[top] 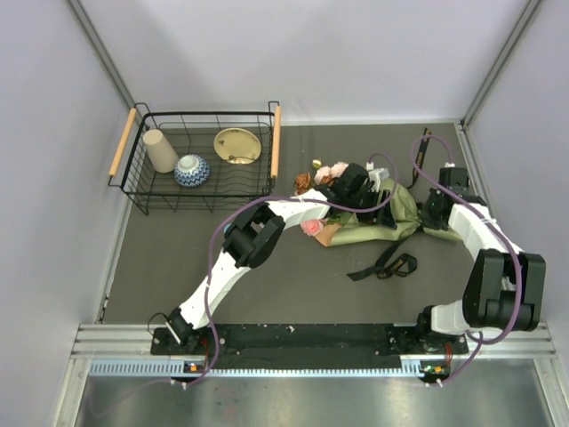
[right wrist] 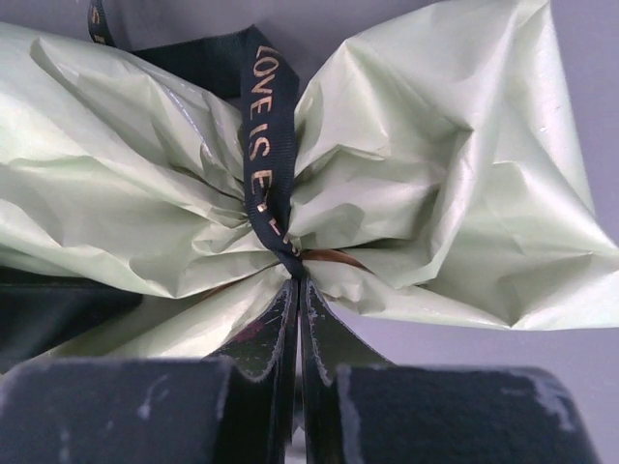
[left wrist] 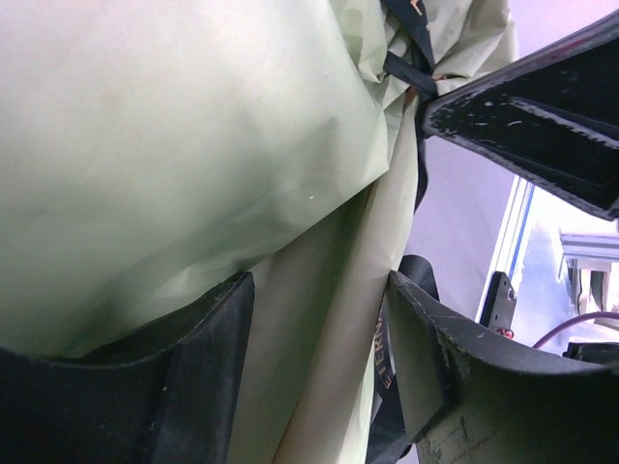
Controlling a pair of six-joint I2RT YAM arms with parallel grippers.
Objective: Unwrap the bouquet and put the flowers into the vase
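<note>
Surface (top: pixel 178 276): dark grey mat, boxed in by pale walls (top: pixel 311 53), with a metal rail (top: pixel 293 338) along the near edge. At far left stands a black wire basket (top: pixel 204 114) with wooden handles, holding a beige cup (top: pixel 161 149), a blue-and-white bowl (top: pixel 191 169) and a yellow dish (top: pixel 237 145).

The bouquet (top: pixel 391 213) lies right of centre, flowers (top: pixel 333 171) pointing left and the olive-green paper spread to the right. A loose length of black ribbon (top: pixel 387 264) lies on the mat just in front of it.

The left arm (top: pixel 240 258) arches from its base out over the blooms. The left end effector (left wrist: pixel 319 358) has its fingers (left wrist: pixel 193 387) fairly wide, paper between them; grip cannot be told.

The right arm (top: pixel 480 231) is folded back at the right edge. The right end effector (right wrist: pixel 298 280) is closed, tips at the ribbon tie on the gathered paper.
</note>
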